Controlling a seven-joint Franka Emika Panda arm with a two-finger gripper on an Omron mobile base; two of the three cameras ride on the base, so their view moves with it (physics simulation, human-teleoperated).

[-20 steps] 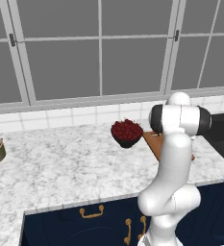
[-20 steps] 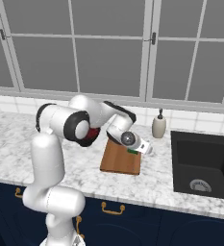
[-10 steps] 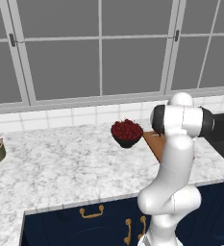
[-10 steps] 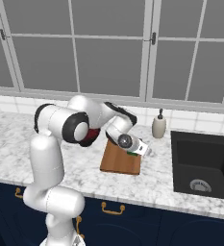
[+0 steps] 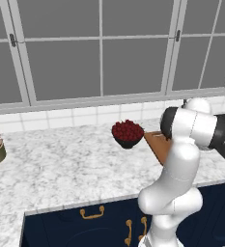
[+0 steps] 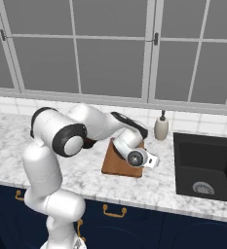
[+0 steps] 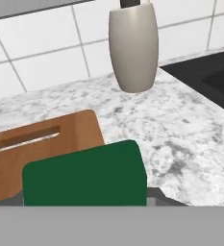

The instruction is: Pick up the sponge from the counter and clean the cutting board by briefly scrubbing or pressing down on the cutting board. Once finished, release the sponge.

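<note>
Pincer (image 6: 153,161) clamped on sponge (image 7: 84,175) (green top), over cutting board (image 7: 41,144) corner

No text, label, brand, number or sign can be read anywhere; the soap bottle (image 7: 133,45) near the tiles carries no readable marking.

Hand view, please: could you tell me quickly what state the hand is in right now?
Hand: closed, holding the sponge over the cutting board.
</note>
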